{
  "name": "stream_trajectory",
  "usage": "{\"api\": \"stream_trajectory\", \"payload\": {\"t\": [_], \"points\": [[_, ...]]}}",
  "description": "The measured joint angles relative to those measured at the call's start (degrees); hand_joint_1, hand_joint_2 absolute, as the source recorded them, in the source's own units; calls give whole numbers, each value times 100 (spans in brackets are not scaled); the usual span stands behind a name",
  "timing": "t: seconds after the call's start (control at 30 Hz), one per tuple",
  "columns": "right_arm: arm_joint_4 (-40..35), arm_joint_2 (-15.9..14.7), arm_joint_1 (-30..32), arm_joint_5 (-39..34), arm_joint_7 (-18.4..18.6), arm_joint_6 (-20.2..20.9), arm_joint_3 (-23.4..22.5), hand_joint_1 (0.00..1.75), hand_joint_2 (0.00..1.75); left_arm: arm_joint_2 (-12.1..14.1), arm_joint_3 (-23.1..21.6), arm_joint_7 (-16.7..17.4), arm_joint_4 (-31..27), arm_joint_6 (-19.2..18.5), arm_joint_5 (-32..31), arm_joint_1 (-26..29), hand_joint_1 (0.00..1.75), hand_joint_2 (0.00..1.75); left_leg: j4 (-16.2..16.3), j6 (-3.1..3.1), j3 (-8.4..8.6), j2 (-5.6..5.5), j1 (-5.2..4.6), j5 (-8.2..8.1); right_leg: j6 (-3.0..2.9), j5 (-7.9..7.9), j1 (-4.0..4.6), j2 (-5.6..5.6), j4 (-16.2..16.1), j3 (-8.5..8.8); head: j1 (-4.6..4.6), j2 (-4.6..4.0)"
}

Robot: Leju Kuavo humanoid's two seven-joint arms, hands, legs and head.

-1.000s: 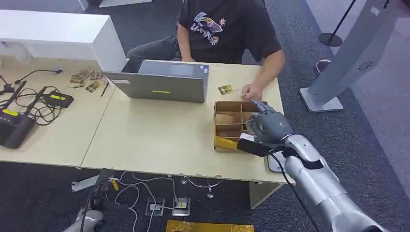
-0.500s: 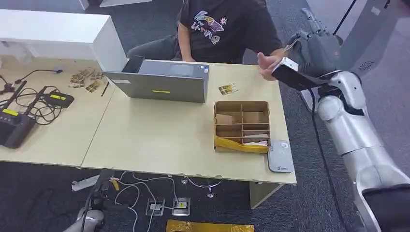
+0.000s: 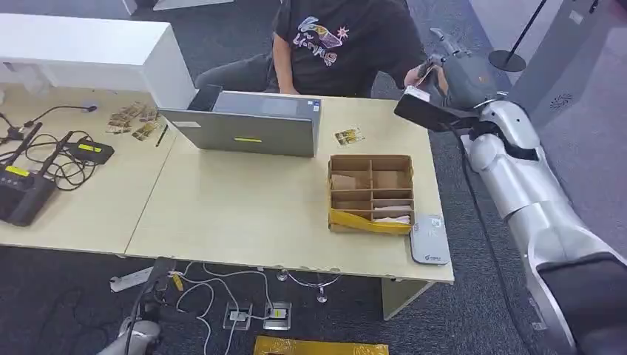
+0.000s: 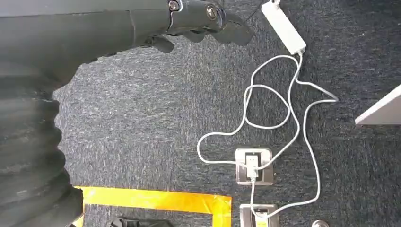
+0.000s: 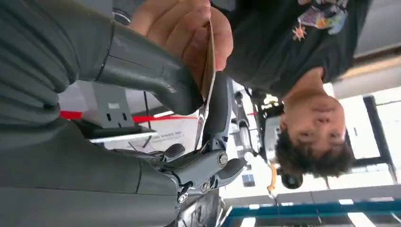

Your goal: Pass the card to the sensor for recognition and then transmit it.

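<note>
Card (image 5: 208, 61): thin, seen edge-on in the right wrist view, pinched between the thumb and a dark finger of the right hand (image 5: 189, 137); a person's hand (image 5: 184, 28) grips the same card from the other side. In the head view the card (image 3: 423, 72) sits at upper right of the frame, beyond the far right corner of the table (image 3: 244, 214).

Right hand (image 3: 455, 78): raised at upper right of the head view, holding the card, touching the person's hand (image 3: 414, 74).

Left hand (image 4: 198, 21): upper part of the left wrist view, over dark carpet, fingers curled in, nothing in them.

Sensor (image 3: 429, 239): flat grey pad at the near right edge of the table, just beside the box.

Box (image 3: 370, 192): cardboard, divided into compartments, right of centre, with cards lying in some of them.

Laptop (image 3: 248, 127): grey, upper centre.

Loose cards (image 3: 347, 136): between laptop and box.

Router (image 3: 22, 194) and cables: left edge.

White cable (image 4: 279, 118) and floor sockets: right half of the left wrist view.
</note>
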Motion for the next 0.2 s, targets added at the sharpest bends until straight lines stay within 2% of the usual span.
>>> {"api": "stream_trajectory", "payload": {"t": [0.13,0.2], "points": [[371,87,-7,61,181,124,78,175,175,-7,2,26,-2,0,0,-3,0,175,0,2,1,0,-1,2,0,0,-1,0,-1,1,-2,0],[518,105,-7,70,245,170,103,86,175,-9,7,28,-2,0,0,-3,0,175,0,2,1,0,-1,2,0,0,-1,0,-1,1,-2,0]]}}
